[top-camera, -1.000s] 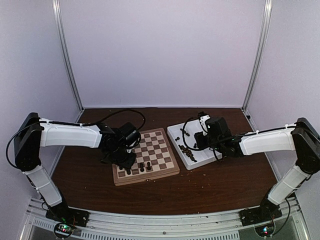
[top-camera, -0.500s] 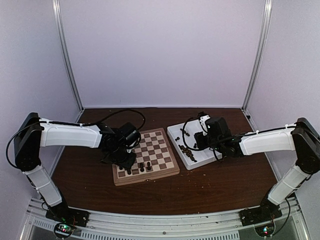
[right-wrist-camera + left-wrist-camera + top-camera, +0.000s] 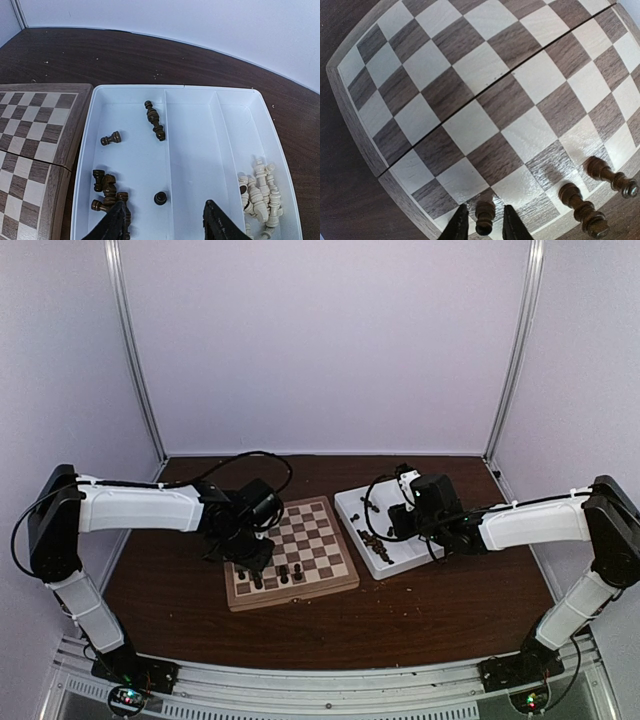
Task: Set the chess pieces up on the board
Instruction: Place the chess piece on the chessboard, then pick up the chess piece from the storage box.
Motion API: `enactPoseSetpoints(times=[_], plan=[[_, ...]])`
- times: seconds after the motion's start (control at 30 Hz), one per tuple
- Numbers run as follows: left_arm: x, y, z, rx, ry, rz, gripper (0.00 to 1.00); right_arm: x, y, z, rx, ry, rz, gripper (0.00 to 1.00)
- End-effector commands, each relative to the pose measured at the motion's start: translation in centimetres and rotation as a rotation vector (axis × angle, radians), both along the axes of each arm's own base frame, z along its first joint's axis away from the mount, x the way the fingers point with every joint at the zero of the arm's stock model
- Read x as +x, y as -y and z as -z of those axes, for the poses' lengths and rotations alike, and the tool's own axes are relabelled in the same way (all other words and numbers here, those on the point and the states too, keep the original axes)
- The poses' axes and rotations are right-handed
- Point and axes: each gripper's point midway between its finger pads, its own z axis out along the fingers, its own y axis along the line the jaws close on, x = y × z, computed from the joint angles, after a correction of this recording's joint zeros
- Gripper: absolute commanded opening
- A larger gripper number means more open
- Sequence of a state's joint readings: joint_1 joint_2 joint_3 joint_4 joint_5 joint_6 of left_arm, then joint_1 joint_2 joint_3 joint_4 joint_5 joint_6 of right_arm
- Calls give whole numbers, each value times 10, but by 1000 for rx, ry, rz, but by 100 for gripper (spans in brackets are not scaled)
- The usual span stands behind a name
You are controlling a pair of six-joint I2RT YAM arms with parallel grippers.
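White tray [image 3: 192, 150] holds chess pieces [image 3: 154, 120] and cream pieces [image 3: 260, 190] in separate compartments.

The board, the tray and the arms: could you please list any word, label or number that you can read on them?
None can be read: the board has plain squares without letters or numbers, the white tray is unmarked, and no label is legible on the left arm or the right arm.

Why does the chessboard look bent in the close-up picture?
Left wrist view: the wide lens bows the edges of the board, glare brightens its near squares, and the chess pieces throw soft shadows. Top external view: the same board looks straight-sided, only small.
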State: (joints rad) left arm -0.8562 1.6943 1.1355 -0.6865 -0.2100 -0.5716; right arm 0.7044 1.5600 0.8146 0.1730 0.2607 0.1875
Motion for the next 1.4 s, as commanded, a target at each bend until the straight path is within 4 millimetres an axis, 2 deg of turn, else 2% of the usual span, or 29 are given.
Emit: enactPoseSetpoints(times=[0.0, 0.17, 0.3, 0.37, 0.47, 0.67, 0.9, 1.17, 1.37], plan=[[15, 3, -24, -13, 65, 1, 26, 6, -5, -8, 17, 13, -5, 51], [21, 8, -41, -31, 103, 8, 26, 5, -5, -9, 25, 5, -5, 52], [31, 13, -69, -89, 197, 17, 27, 3, -10, -6, 36, -42, -17, 52], [35, 16, -85, -129, 245, 22, 28, 3, -17, -4, 32, -101, -35, 53], [37, 18, -106, -180, 299, 32, 29, -1, -18, 4, 1, -239, -1, 53], [36, 15, -129, -222, 364, 42, 32, -5, -21, 8, 12, -390, 27, 52], [32, 9, -144, -244, 413, 58, 34, -1, -28, 6, 27, -462, -5, 46], [28, 6, -146, -247, 420, 75, 34, 13, -43, 28, -11, -558, -56, 42], [28, 5, -149, -248, 427, 76, 34, 24, -41, 47, -78, -587, -40, 41]])
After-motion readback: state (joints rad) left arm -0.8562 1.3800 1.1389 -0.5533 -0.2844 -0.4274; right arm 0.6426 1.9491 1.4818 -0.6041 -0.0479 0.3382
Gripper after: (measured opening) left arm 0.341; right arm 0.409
